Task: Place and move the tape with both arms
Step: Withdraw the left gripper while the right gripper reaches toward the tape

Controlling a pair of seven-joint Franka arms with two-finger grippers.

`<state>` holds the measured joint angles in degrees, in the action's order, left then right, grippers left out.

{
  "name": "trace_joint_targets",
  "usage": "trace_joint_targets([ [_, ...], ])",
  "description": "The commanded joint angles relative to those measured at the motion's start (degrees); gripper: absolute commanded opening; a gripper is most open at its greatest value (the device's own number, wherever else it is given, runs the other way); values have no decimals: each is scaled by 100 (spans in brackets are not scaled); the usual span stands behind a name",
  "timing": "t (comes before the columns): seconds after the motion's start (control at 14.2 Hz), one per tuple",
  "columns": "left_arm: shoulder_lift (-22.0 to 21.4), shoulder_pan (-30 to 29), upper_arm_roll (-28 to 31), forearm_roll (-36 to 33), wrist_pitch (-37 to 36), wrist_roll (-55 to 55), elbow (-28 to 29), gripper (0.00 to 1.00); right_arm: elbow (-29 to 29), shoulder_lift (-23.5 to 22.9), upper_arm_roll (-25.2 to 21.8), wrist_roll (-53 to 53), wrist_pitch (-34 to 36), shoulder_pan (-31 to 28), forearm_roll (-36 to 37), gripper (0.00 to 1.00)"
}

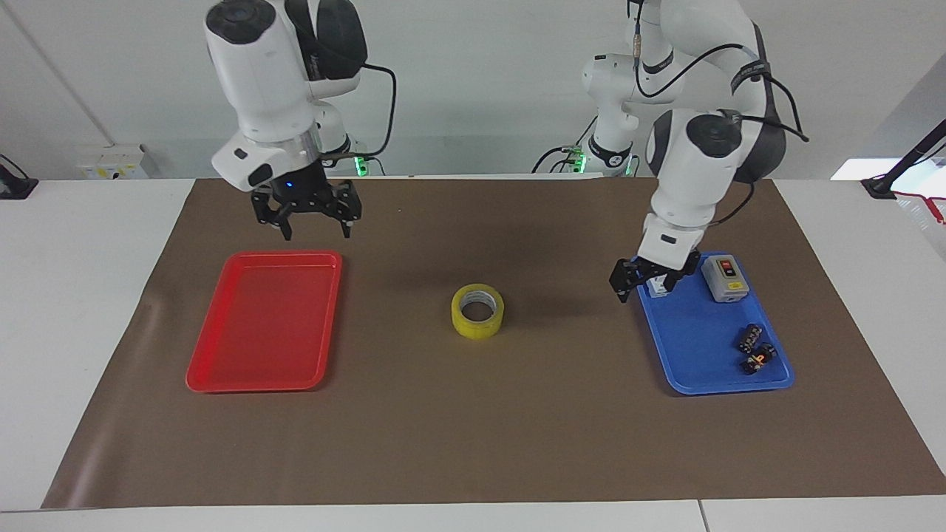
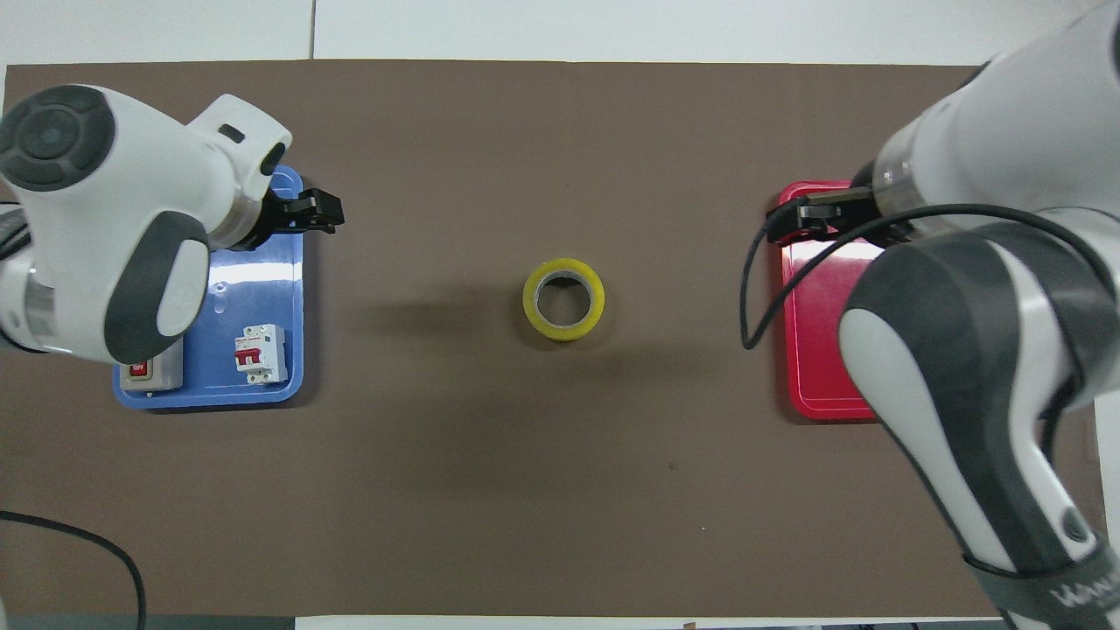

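My left gripper (image 1: 648,281) hangs in the air over the edge of the blue tray (image 1: 695,336), its fingers spread apart and holding nothing. In that tray, nearer my base than the fingers, sits the white circuit breaker (image 2: 260,353), and close beside that the grey on/off switch box (image 1: 724,278). Two small dark parts (image 1: 755,349) lie in the same tray, well out from my fingers, at its end farthest from my base. The tray rests on the brown mat (image 1: 473,421) that covers the table.

The tape (image 1: 477,311) stands apart from this gripper, out toward the right arm's end, flat on the mat with its hole facing up and its pale core showing. Nothing touches it.

My right gripper (image 1: 310,214) is raised too, over the mat by the inner corner of the red tray (image 1: 259,332) that lies farthest from my base. Its fingers are wide apart and empty. The tape lies between my two grippers, well clear of both.
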<state>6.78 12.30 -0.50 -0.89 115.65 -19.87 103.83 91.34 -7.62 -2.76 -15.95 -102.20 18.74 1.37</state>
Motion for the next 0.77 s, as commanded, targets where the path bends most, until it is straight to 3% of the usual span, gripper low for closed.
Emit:
trace_joint_targets([
  [0.0,-396,-481,-47,309,-481,728,50,100,-143,-493,-14,-504,-440,251,-58,100],
  [0.49,-441,-1080,-11,309,-1930,1459,-943,100,-151,-1670,-5,-1699,-1731,1113,-6,100],
  [0.7,-484,-1203,-2,309,-2152,1556,-1032,100,181,-1857,3,-1299,-2250,1245,12,100],
])
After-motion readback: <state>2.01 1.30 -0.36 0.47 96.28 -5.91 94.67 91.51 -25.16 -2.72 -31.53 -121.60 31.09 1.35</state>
